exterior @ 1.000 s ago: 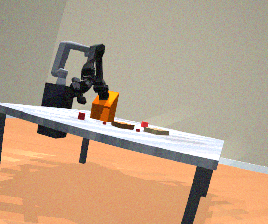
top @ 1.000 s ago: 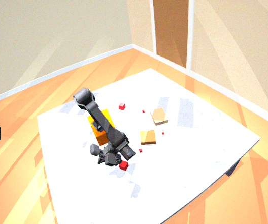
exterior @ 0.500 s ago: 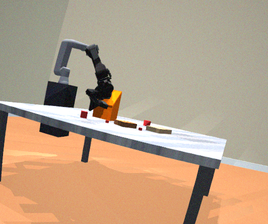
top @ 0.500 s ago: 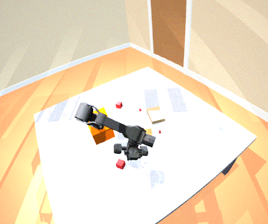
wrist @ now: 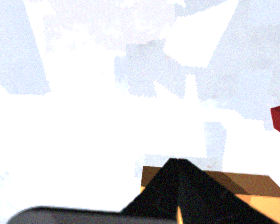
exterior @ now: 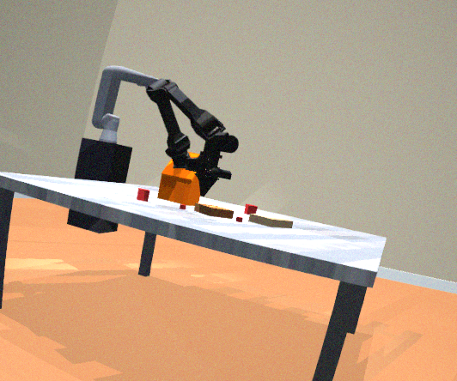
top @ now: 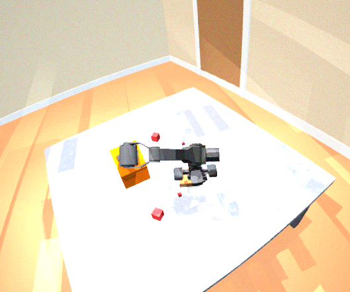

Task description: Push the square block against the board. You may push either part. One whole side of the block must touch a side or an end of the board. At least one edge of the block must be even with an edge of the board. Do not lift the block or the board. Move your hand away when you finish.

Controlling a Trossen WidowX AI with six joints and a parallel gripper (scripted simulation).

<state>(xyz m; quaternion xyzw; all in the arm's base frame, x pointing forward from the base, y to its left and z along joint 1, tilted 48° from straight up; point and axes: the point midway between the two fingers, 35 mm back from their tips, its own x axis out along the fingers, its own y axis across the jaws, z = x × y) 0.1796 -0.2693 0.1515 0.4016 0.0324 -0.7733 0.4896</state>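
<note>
An orange-brown flat piece (top: 185, 181) (exterior: 213, 210) (wrist: 263, 206) lies on the table, partly covered by my gripper in the top view and the wrist view. A tan flat piece (exterior: 271, 221) lies apart from it, to its right in the exterior view; my arm hides it in the top view. I cannot tell for sure which is the square block and which the board. My gripper (top: 198, 180) (exterior: 204, 194) (wrist: 177, 161) is shut and empty, pointing down above or close behind the orange-brown piece. Its exact height and any contact are unclear.
Red cubes lie around the pieces, large ones (top: 155, 137) (top: 157, 214) (exterior: 143, 195) (exterior: 250, 209) and small ones (top: 179, 194) (top: 183, 143) (exterior: 239, 219). The arm's orange base (top: 135, 179) (exterior: 178, 189) stands on the table (top: 112, 243) (exterior: 318, 242). A grey arm (exterior: 107, 94) stands behind.
</note>
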